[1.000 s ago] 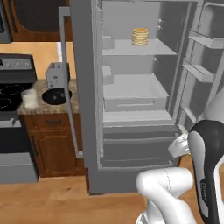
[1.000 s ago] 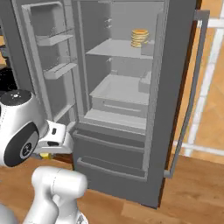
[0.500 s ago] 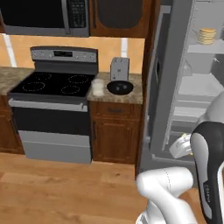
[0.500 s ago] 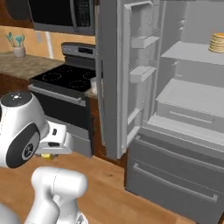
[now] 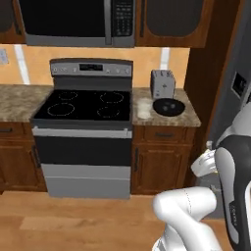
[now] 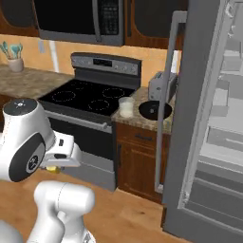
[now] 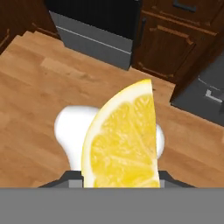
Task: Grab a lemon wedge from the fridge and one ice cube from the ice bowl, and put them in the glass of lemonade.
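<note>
A: One of the two pickups looks done. In the hand view the wedge (image 7: pixel 124 142) stands right in front of the camera, between the finger tips of the end effector (image 7: pixel 120 175), so I judge the end effector is closed on it.

B: Can you see the fingers pinching it?

A: Barely; the wedge hides them, with just dark stubs at either side of its base. From the right base view a bit of yellow (image 6: pixel 52 167) peeks under the hand, low at about 8 o'clock of that picture.

B: Where does it have to go?

A: Into the glass (image 5: pixel 143 108), which stands on the worktop (image 5: pixel 188 117) right of the stove, just beside the bowl (image 5: pixel 168 106) at its 9 o'clock. The toaster (image 5: pixel 162 84) sits behind the bowl, at its 12 o'clock.

B: And the fridge (image 6: pixel 209 118)?

A: Its door hangs open at 3 o'clock in the right base view, shelves showing.

B: So what is left?

A: Most of it, I'd say: drop the wedge in the glass, then take one ice cube from the bowl and add it. The hand hangs low over the wood floor (image 7: pixel 35 87), well apart from the worktop, so it must first rise and reach forward.
</note>
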Available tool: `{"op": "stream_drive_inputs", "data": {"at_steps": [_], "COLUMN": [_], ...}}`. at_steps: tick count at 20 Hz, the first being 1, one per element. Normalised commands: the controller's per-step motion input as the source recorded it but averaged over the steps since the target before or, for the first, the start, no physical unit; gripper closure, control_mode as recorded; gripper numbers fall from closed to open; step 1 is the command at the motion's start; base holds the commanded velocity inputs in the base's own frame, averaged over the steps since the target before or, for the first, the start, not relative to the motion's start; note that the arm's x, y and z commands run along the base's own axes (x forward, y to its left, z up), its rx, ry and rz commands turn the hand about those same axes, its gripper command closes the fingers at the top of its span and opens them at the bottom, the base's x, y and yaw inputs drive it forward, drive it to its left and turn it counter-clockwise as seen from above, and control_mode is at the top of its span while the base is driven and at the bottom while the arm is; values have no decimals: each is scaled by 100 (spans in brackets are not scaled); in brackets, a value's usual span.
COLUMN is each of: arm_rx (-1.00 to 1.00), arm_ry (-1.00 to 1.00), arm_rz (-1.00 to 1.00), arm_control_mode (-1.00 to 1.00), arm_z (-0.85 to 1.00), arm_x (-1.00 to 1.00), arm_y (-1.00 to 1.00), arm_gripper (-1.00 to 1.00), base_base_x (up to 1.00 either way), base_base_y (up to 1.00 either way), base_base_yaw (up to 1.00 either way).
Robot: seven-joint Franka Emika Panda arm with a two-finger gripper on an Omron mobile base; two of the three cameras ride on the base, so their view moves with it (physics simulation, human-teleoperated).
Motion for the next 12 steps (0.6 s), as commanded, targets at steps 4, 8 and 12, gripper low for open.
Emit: {"op": "stream_drive_inputs", "data": {"at_steps": [4,8,12], "arm_rx": [0,0,0], "arm_ry": [0,0,0], "arm_rz": [0,0,0], "arm_control_mode": [100,100,100], "arm_z": [0,0,0], "arm_x": [0,0,0], "arm_y": [0,0,0], "arm_gripper": [100,100,100], "base_base_x": [100,100,100], "base_base_y": [96,79,42], "base_base_yaw": [-50,-62,-60]}}
